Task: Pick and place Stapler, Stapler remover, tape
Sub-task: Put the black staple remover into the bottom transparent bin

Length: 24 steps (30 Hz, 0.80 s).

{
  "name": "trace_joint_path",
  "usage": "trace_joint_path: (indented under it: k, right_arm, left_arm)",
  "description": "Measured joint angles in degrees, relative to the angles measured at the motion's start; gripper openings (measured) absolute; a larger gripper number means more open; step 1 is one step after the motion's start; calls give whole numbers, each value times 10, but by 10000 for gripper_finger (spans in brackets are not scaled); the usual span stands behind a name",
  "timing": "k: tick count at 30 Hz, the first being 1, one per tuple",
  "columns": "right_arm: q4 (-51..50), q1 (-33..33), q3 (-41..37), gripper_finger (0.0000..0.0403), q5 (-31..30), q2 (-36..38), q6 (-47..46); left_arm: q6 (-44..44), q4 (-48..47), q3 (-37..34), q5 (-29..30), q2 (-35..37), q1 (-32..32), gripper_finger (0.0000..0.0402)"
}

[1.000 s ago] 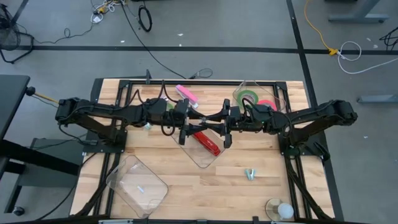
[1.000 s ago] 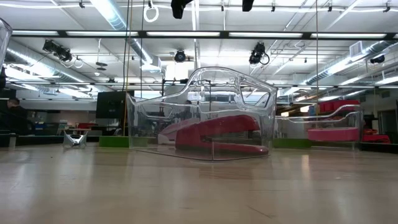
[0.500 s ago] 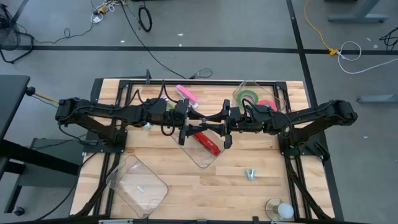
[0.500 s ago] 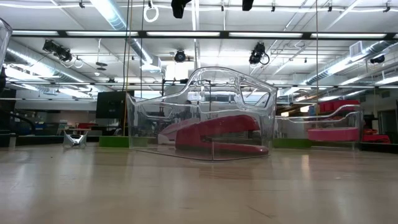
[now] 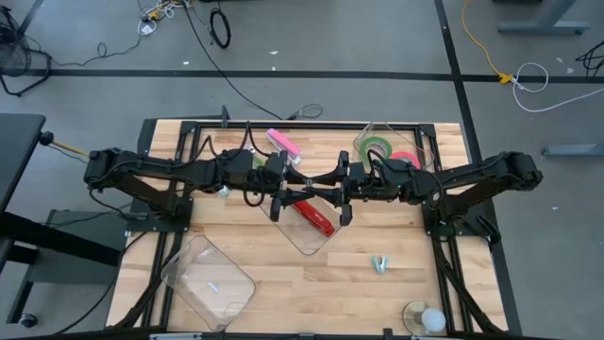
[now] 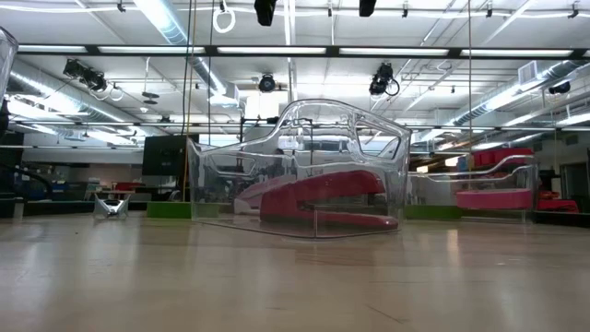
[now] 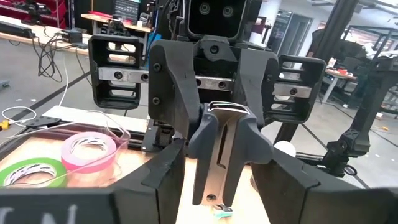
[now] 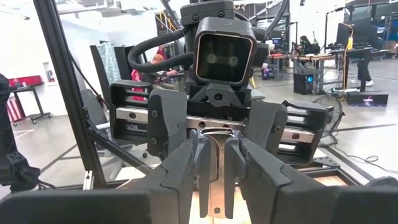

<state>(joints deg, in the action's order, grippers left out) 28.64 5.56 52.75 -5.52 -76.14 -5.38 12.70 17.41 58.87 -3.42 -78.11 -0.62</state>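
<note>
A red stapler [image 5: 319,217] lies in a clear tray [image 5: 304,241] at the table's middle; the low view shows it too [image 6: 318,195]. A green tape ring [image 5: 376,146] and a red-pink one [image 5: 406,159] lie in a clear tray at the far right, also in the left wrist view [image 7: 90,149]. A small stapler remover [image 5: 379,263] lies on the bare wood nearer the front. My left gripper [image 5: 300,195] and right gripper [image 5: 326,194] face each other tip to tip, above the stapler's tray. The left one is about half open, the right one part shut. My left gripper shows a thin metal strip [image 8: 215,180] between its fingers in the left wrist view; I cannot tell whether it is a held thing. My right gripper shows a like strip [image 7: 219,162] between its fingers in the right wrist view; I cannot tell whether it holds it.
A pink oblong thing [image 5: 281,144] lies at the far middle. A clear empty tray [image 5: 208,279] sits at the near left. A white round thing [image 5: 427,318] sits at the near right edge. Bare wood lies along the front middle.
</note>
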Motion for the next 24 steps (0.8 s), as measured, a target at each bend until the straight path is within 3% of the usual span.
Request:
trace_joint_path:
  k: [24]
  right_arm:
    - [0, 0, 0, 100, -15, 0, 0]
  left_arm:
    - [-6, -10, 1, -18, 0, 0, 128]
